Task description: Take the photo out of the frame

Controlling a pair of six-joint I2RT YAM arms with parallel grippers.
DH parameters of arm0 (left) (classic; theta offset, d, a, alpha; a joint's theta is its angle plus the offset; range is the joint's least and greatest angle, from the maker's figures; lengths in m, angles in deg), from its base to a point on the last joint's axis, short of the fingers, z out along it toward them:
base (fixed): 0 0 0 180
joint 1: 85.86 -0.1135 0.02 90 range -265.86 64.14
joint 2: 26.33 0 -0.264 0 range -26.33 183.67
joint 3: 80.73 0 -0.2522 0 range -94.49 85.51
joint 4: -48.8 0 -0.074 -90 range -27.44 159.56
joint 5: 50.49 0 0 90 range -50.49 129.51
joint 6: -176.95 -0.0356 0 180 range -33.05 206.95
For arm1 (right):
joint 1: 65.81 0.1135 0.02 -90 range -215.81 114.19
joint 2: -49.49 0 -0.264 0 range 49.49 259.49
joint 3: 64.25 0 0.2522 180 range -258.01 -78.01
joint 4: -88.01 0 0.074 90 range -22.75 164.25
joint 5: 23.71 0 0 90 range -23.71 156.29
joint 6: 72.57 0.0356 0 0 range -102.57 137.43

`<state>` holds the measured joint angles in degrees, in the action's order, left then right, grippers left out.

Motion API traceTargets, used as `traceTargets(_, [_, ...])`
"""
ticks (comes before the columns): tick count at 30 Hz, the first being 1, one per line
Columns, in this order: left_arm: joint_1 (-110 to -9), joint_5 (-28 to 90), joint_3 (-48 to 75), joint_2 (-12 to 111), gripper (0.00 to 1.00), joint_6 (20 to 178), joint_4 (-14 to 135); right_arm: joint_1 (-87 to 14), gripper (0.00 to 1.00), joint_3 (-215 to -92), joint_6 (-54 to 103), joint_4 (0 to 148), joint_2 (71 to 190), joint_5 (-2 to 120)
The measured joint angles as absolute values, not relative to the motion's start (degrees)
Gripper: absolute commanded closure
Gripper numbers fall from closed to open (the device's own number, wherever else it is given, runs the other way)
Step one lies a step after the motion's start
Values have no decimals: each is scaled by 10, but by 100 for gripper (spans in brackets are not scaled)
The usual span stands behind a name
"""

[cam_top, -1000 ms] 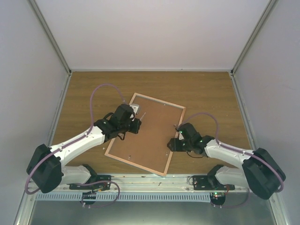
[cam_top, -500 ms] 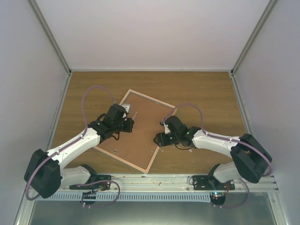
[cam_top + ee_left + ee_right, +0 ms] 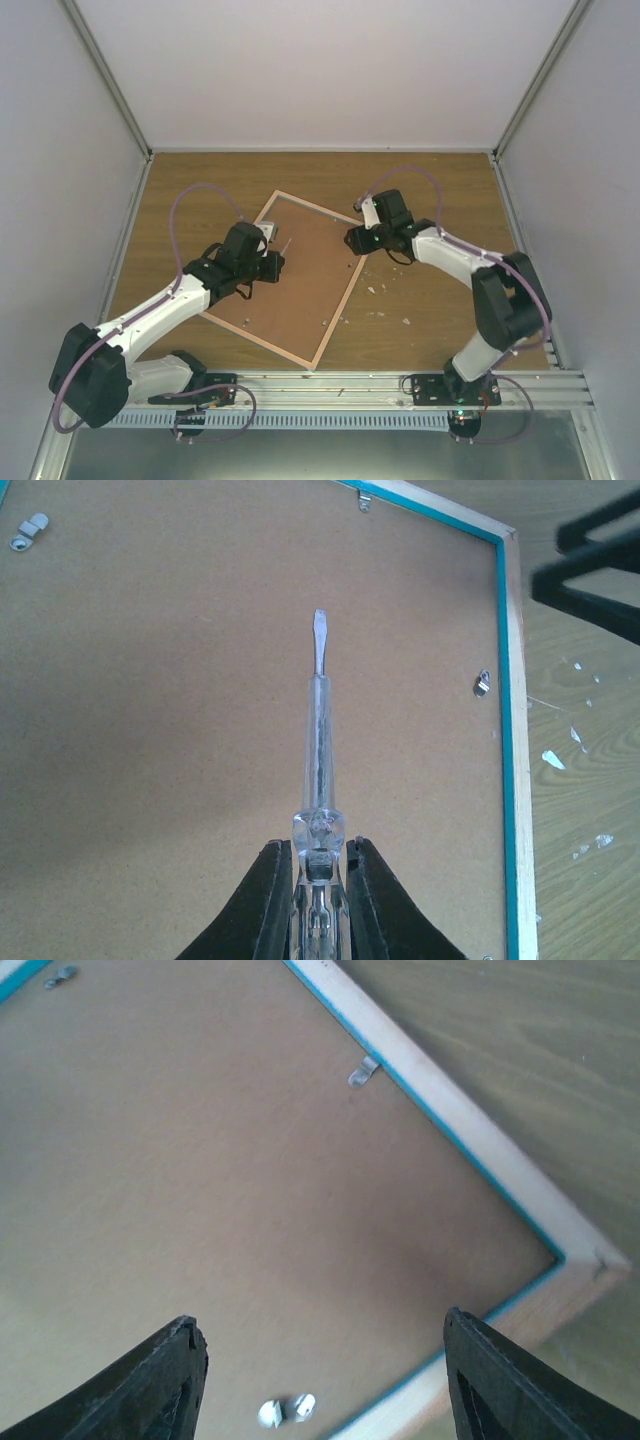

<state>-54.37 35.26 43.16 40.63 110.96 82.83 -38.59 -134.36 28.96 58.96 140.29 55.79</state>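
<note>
The frame [image 3: 295, 275] has skewed left, face down on the worktop [image 3: 440, 190], and my right claw [image 3: 320, 1320], spread, now sits at its far corner while my left claw [image 3: 320, 855] pinches a screwdriver [image 3: 318, 730] over the backing [image 3: 150, 730], photo hidden beneath.

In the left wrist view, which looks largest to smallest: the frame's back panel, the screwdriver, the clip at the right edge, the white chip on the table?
Largest: back panel.
Next: screwdriver, enlarged by nearness to the camera.
Last: clip and chip look alike; I do not rank them.
</note>
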Motion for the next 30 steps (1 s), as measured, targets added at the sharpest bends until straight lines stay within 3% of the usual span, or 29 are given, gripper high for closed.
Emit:
traceTargets(17, [-545,329,434,430,100,1102,820,-439,41,-1550,132,586,1656,519])
traceTargets(30, [-545,311,434,442,100,1098,814,-464,61,-1595,113,571,1706,492])
